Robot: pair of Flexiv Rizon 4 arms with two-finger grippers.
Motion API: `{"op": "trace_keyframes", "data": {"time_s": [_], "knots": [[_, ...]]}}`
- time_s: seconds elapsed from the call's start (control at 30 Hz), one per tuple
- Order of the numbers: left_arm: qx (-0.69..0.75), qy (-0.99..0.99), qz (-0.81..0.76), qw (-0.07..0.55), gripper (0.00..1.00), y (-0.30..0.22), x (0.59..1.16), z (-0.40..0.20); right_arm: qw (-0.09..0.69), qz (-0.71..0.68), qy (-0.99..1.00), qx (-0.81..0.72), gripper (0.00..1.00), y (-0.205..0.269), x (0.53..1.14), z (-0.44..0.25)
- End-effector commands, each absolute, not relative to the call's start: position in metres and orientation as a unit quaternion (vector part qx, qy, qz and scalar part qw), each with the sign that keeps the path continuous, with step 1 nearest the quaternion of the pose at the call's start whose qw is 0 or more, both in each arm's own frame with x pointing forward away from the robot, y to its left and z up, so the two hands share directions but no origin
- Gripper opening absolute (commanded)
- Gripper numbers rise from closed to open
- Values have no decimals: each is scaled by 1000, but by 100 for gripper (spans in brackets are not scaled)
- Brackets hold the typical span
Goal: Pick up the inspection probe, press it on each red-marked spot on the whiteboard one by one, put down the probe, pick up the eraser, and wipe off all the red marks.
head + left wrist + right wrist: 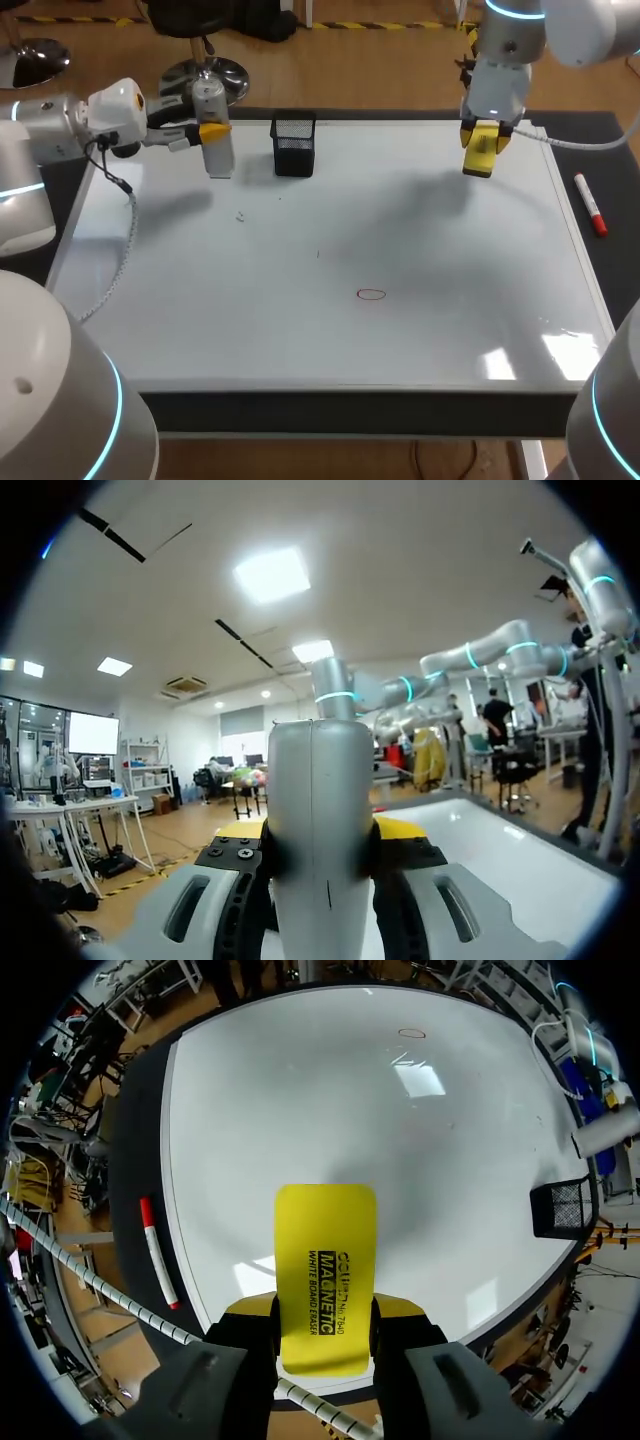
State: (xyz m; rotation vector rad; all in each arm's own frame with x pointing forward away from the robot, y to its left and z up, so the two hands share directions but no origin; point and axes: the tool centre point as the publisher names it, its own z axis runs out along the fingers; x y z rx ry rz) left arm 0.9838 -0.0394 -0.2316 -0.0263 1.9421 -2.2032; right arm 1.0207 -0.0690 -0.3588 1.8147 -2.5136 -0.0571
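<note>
Yellow eraser (325,1275) clamped in our right jaws, probe (320,780) in our left jaws; wiping has not started: our left arm is moving the probe.

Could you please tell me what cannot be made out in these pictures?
Head view, specks on the whiteboard: too small to identify.
Head view, holder: inside too dark to see.
Left wrist view, probe: lower end cut off by the edge.
Right wrist view, eraser: wiping face turned away.
</note>
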Motion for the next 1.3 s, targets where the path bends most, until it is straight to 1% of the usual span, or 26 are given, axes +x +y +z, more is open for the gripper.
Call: {"op": "trace_keyframes", "data": {"time_s": [0.03,0.27,0.73,1.3], "knots": [[-7,658,-745,109,0,-43,956,-222,21,-17,-810,586,0,-70,1021,-358],[20,653,-752,89,0,-60,918,-211,21,-17,-810,586,0,-70,1021,-358],[65,645,-761,-4,0,-130,869,-198,21,-17,-810,586,0,-70,1021,-358],[104,640,-753,-110,0,-190,852,-212,21,-17,-810,586,0,-70,1021,-358]]}}
